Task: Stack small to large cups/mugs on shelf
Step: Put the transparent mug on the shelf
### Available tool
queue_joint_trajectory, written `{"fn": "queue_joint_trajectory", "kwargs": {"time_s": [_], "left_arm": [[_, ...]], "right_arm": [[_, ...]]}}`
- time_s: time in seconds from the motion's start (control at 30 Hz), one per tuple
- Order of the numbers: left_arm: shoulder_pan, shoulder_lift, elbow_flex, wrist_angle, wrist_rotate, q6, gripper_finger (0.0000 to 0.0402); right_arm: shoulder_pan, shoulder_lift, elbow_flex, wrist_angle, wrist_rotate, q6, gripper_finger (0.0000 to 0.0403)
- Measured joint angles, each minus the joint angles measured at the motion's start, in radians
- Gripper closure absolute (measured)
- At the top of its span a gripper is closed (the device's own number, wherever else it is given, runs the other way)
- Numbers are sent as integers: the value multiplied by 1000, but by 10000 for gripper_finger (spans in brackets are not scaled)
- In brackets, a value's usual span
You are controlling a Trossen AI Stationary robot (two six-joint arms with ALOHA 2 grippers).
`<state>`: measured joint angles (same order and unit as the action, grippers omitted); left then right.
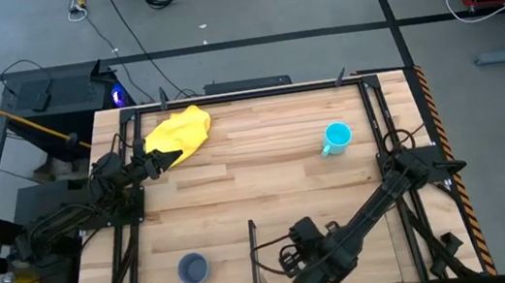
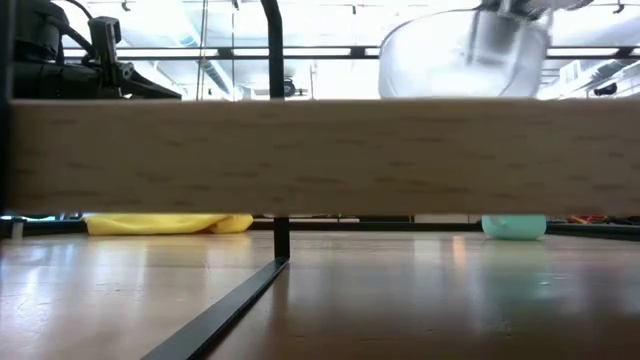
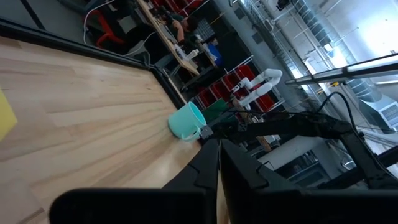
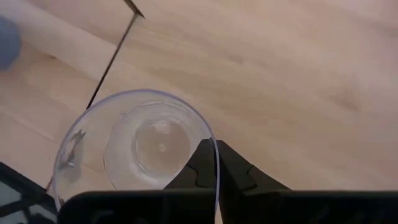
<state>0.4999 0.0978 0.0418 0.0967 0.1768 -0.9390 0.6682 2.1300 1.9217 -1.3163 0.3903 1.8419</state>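
My right gripper [image 4: 216, 167] is shut on the small clear plastic cup [image 4: 137, 146] near the table's near edge, just right of the thin dark divider [image 1: 255, 258]. The cup also shows in the low view [image 2: 465, 50], above a wooden plank [image 2: 320, 155]. The grey-blue mug [image 1: 192, 270] stands on its base left of the divider. The cyan mug [image 1: 336, 137] stands on its base at the far right and also shows in the left wrist view [image 3: 186, 122]. My left gripper [image 3: 219, 163] is shut and empty beside the yellow cloth [image 1: 180, 131] at the far left. My right gripper pinches the clear cup's rim [image 4: 215, 149], one finger [image 4: 198, 167] inside the cup and one [image 4: 236, 173] outside. The fingers come from above, pointing down. The cup is upright, mouth up. Its base is off the table.
Black frame rails [image 1: 377, 125] run along the table's sides and far edge. A wooden plank crosses the low view and leaves most of the table in view below it. Bare wood [image 1: 267, 174] lies between the mugs in the middle of the table.
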Motion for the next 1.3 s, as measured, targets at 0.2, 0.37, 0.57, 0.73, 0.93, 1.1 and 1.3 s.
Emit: {"fn": "queue_joint_trajectory", "kwargs": {"time_s": [0.2, 0.37, 0.57, 0.73, 0.93, 1.1, 1.3], "left_arm": [[0, 0, 0, 0, 0, 4, 393], [0, 0, 0, 0, 0, 8, 380], [0, 0, 0, -5, 0, 8, 376], [0, 0, 0, -7, 0, 9, 389], [0, 0, 0, -6, 0, 10, 388], [0, 0, 0, -6, 0, 11, 376], [0, 0, 0, -6, 0, 10, 387]], "right_arm": [[3, 0, 1, -13, 14, 147, 403], [2, 5, 1, -11, -31, 146, 403], [2, 13, 1, 3, -51, 117, 403], [2, 13, 1, 5, -51, 118, 402], [2, 13, 0, 5, -51, 113, 397], [5, 13, 0, 23, -45, 70, 395], [4, 13, 0, 62, -17, 31, 372]]}}
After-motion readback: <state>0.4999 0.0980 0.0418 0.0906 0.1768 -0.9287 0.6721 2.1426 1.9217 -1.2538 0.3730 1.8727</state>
